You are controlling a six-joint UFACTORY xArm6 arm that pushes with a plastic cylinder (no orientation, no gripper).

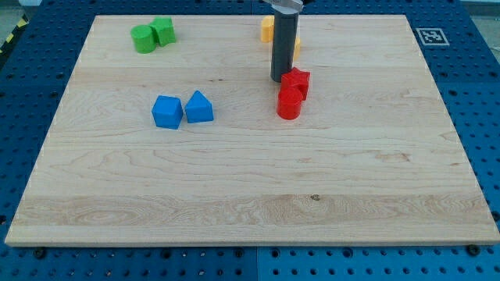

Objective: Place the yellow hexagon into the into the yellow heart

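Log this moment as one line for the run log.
tip: touching red blocks' left side, below yellow blocks | yellow pair partly hidden by rod | green pair top left | blue pair left of centre

Green (152,35), blue (182,110), red blocks (293,92)

1. My tip (280,80) rests on the table (250,195) just left of two touching red blocks (292,94).
2. Yellow blocks (268,29) sit behind the rod, partly hidden.
3. Two green blocks (152,35) lie top left; two blue blocks (182,110) left of centre.
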